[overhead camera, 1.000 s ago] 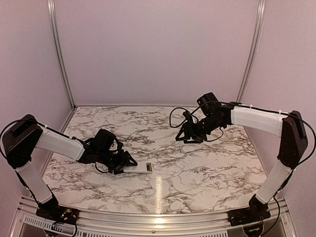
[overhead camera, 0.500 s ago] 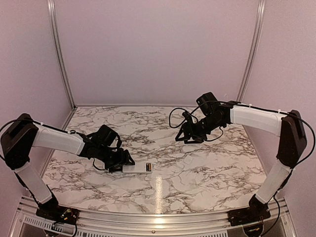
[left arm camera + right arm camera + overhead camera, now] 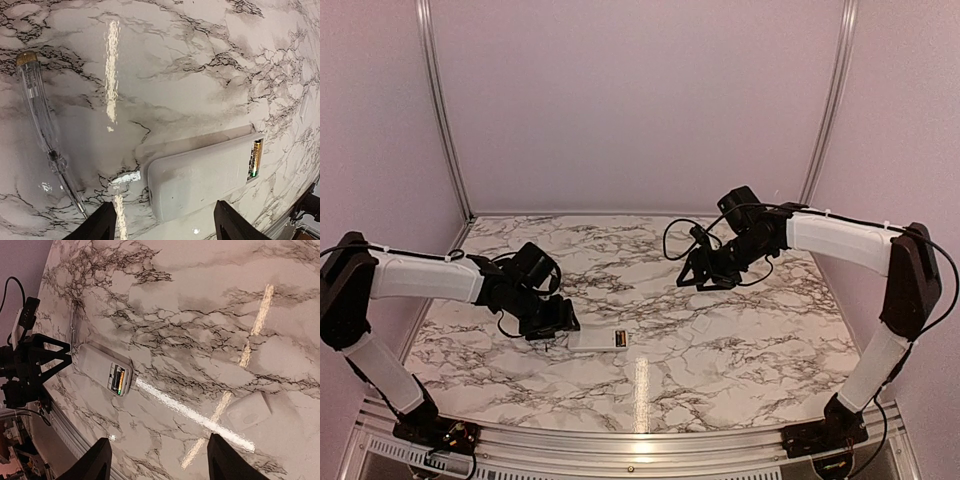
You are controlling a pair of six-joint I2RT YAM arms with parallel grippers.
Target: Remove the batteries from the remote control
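Both grippers are spread and hold nothing. The left gripper sits low over the table, its fingers set wider than the remote control and not touching it. The remote's plain rounded end lies just ahead of the gap between them. The right gripper hangs above the far right of the marble, its fingers apart with only bare surface between them.

From above, the remote lies flat in the near-left part of the table. Its long axis runs left to right, roughly parallel to the near rail. The closed end points at the left gripper and the open compartment faces up at the end nearer the table's middle. The batteries sit inside it, gold and green showing; their count cannot be made out.

A clear-handled screwdriver lies beside the remote on the far side from the compartment, apart from it and near one left finger. A small white cover piece lies flat, well apart, beyond the compartment end. Open marble stretches past the compartment end and behind the remote, and a strip separates it from the near rail.
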